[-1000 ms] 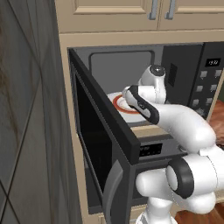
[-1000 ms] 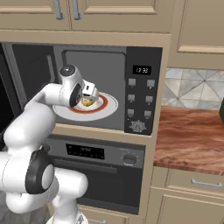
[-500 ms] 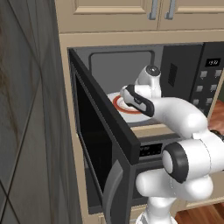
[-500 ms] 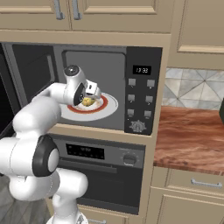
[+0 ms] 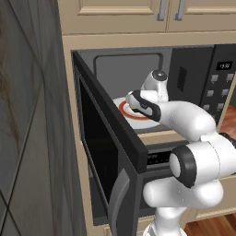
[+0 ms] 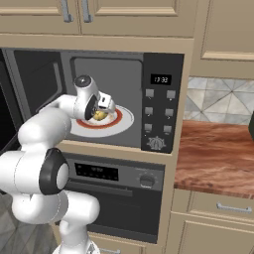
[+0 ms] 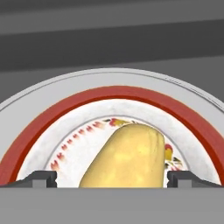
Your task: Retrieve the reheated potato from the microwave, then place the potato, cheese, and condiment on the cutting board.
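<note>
Reached deeper into the large black built-in microwave (image 6: 149,99) since a second ago, white arm's two-finger gripper (image 7: 112,179) now low over the white plate with a red ring (image 7: 188,118). Fingertips (image 7: 41,178) spread wide at nine and three o'clock, flanking the smooth yellowish-tan oval potato (image 7: 127,157) without clear contact. Potato resting on the plate's patterned centre, microwave door swung open, reddish wood counter (image 6: 218,158) off at three o'clock.

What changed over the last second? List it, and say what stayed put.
The gripper moved deeper into the microwave and down to the potato, its open fingers now on either side of it. Nothing gripped yet. Potato, plate and open door stayed put.
</note>
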